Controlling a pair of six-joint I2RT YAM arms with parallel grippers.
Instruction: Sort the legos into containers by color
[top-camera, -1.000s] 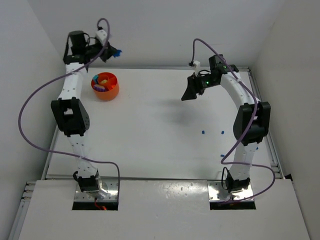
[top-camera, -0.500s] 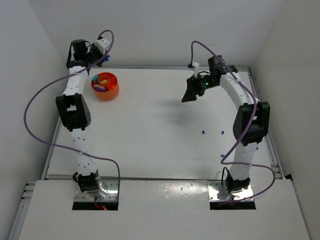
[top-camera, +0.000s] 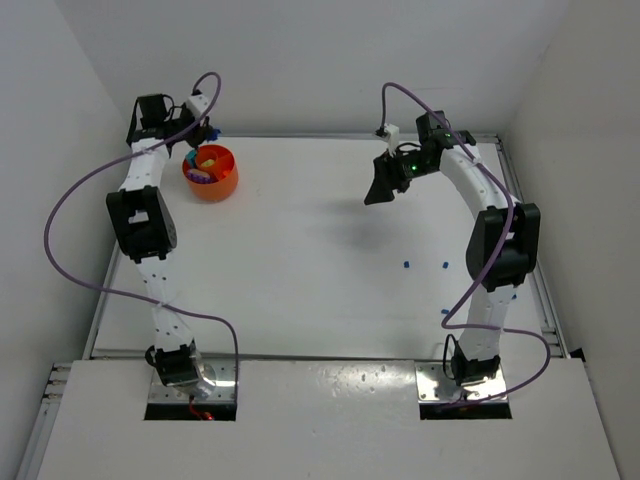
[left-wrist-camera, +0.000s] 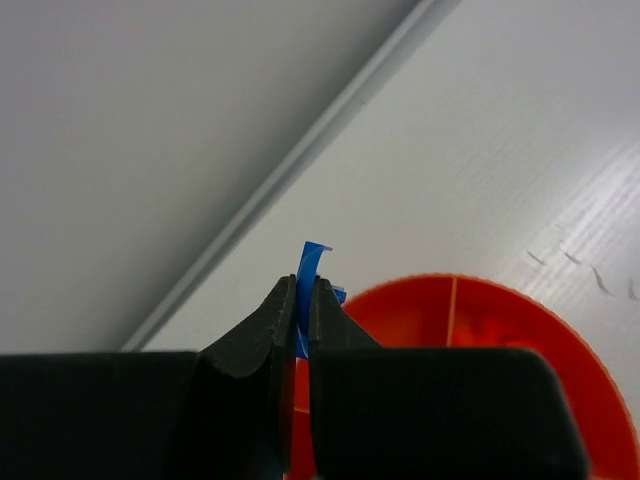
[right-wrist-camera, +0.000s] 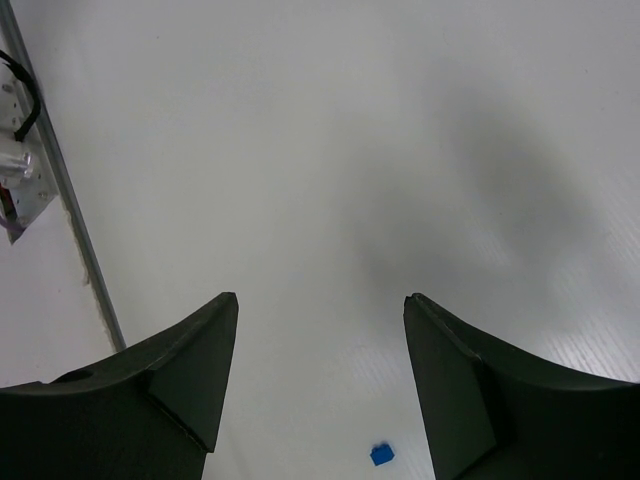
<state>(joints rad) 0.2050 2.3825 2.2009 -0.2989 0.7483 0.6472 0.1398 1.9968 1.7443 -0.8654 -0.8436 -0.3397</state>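
- Noting two tiny blue legos (top-camera: 407, 264) lying loose on the white table (top-camera: 300, 290), near the right arm's elbow and a little apart from each other.
- Catching one square blue bit (right-wrist-camera: 381, 454) flat on the table at the bottom of the right wrist view; cannot tell whether it is one of that pair.
- Logging the right gripper (top-camera: 380, 190) hanging above the table's far middle, fingers spread wide, gripping nothing.
- Finding the orange bowl (top-camera: 222, 185) standing at the far left, close to the back rail (top-camera: 300, 136): round, glossy, split by an inner rib.
- Making out mixed pieces (top-camera: 205, 165) inside the bowl, purple, yellowish and orange, too small to tell shapes.
- Watching the left gripper (left-wrist-camera: 300, 285) hovering at the bowl's far rim, fingers pinched almost together on a thin bright blue piece (left-wrist-camera: 310, 262) poking up past the fingertips.
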